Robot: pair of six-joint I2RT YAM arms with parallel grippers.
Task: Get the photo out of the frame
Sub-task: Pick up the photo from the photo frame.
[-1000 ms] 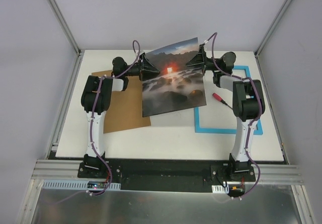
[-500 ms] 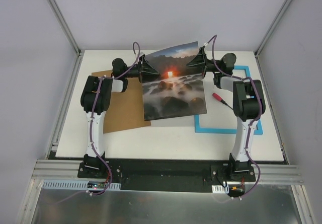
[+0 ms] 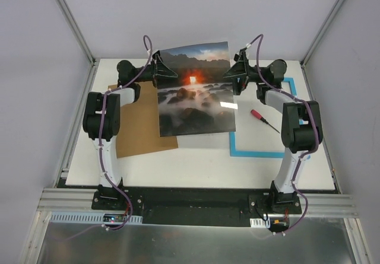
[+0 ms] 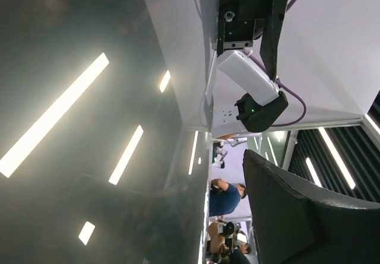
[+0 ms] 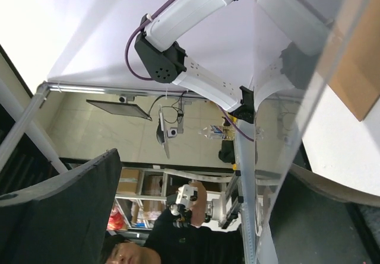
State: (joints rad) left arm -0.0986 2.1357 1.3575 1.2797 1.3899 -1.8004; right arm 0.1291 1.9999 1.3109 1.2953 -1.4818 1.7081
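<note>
The photo (image 3: 193,92), dark rocks with an orange glow, stands tilted above the middle of the table. My left gripper (image 3: 167,73) is at its upper left edge. In the left wrist view the glossy photo (image 4: 89,127) fills the left side, and a gap separates it from the one visible finger (image 4: 297,216), so the jaws stand open. My right gripper (image 3: 230,74) is open at the photo's upper right edge. The sheet's edge (image 5: 285,127) runs between its wide-apart fingers (image 5: 59,210). The light-blue frame (image 3: 261,153) lies flat on the right.
A plain brown backing board (image 3: 139,127) lies flat on the left, partly under the left arm. A red-handled screwdriver (image 3: 261,115) lies inside the frame's opening. Pale enclosure walls and metal rails border the white table (image 3: 196,169).
The photo and my left gripper have moved left and toward the back. The right gripper has opened wider and its arm has swung out to the right.
</note>
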